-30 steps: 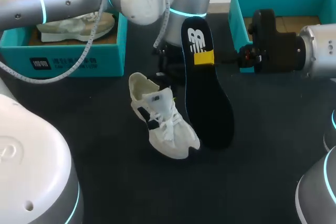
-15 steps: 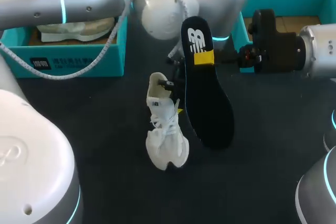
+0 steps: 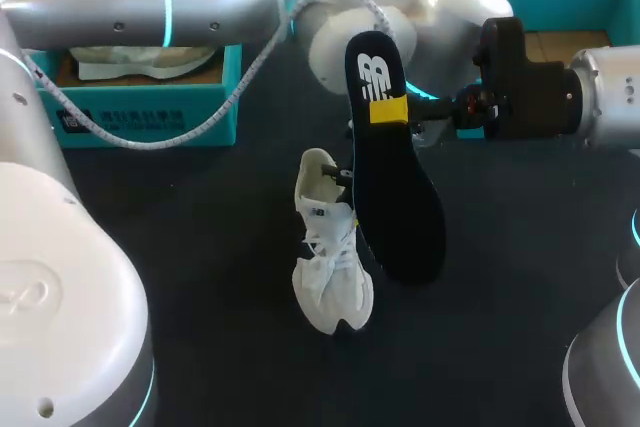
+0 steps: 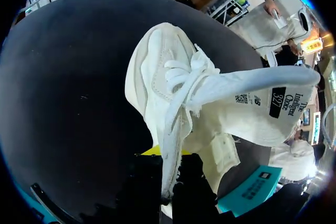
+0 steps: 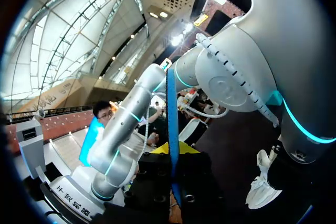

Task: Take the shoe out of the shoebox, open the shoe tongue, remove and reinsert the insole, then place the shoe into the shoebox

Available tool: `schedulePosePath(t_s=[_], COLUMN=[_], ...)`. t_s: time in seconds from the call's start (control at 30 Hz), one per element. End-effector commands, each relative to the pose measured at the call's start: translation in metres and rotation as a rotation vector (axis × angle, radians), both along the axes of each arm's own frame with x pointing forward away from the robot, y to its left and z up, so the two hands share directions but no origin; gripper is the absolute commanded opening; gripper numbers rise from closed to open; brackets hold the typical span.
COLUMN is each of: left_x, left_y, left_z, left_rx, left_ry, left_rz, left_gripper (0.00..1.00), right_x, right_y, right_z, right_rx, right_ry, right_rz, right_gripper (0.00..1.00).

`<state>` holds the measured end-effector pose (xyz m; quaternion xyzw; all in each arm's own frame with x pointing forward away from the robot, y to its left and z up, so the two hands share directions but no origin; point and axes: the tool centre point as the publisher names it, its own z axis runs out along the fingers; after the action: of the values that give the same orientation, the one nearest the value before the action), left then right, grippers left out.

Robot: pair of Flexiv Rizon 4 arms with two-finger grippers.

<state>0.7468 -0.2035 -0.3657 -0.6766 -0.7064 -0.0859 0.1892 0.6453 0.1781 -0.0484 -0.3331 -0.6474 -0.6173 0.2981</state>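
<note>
While the right pincer (image 3: 389, 110) has kept the black insole (image 3: 397, 209) exactly where it was 1 second ago, pinched near its heel end and hanging upright with its toe end low over the black tabletop (image 3: 190, 257), the left arm has swung toward the right and carried the white shoe (image 3: 330, 267) with it. The shoe was turned with its toe slanting toward the right; now its toe points at the near edge of the tabletop, and the shoe has shifted right until its heel opening sits just beside the insole's edge. The left pincer (image 4: 167, 157) pinches the shoe at the collar, 1 yellow tip showing on each side of the pinched upper, and the tongue (image 4: 262, 100) is pulled out long ahead of the laces. From the right wrist the insole (image 5: 172, 129) is seen edge-on, clamped between the 2 fingers. Behind, at the left, stands a teal shoebox (image 3: 150, 112) with another pale shoe (image 3: 150, 55) in it, and at the right an open teal shoebox (image 3: 590, 2). The left arm now lies across the back of the left box and covers the right box's near left corner, and the insole hides most of the left pincer from above.
</note>
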Motion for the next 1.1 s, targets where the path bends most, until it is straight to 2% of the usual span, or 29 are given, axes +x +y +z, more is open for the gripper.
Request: schedulePosePath(t_s=[0.03,0.23,0.27,0.3,0.33,0.37,0.57,0.9,1.1], left_x=[0.002,-0.001,-0.001,-0.002,-0.002,-0.003,0.001,0.015,0.031], left_y=[-0.006,-0.004,-0.004,-0.004,-0.004,-0.004,-0.003,-0.006,-0.013], left_z=[-0.012,-0.019,-0.019,-0.018,-0.017,-0.015,0.003,0.040,0.063], left_rx=[0.034,0.040,0.037,0.031,0.026,0.021,-0.049,-0.322,-0.446], left_ry=[0.018,0.031,0.028,0.031,0.034,0.033,0.034,-0.036,-0.081], left_rz=[-0.007,-0.015,-0.022,-0.029,-0.032,-0.034,-0.004,0.090,0.124], left_gripper=[0.00,0.00,0.12,0.38,0.92,1.00,1.00,1.00,1.00], right_x=[0.000,0.000,0.000,0.000,0.000,0.000,0.000,0.000,0.000], right_y=[0.003,0.003,0.003,0.003,0.003,0.003,0.003,0.003,0.003], right_z=[0.000,0.000,0.000,0.000,0.000,0.000,0.000,0.000,0.000], right_rx=[-0.004,-0.004,-0.004,-0.004,-0.004,-0.004,-0.004,-0.004,-0.004], right_ry=[0.002,0.002,0.002,0.002,0.002,0.002,0.002,0.002,0.002], right_rz=[-0.002,-0.002,-0.002,-0.002,-0.002,-0.002,-0.002,-0.002,-0.002], right_gripper=[0.00,0.00,0.00,0.00,0.00,0.00,0.00,0.00,0.00])
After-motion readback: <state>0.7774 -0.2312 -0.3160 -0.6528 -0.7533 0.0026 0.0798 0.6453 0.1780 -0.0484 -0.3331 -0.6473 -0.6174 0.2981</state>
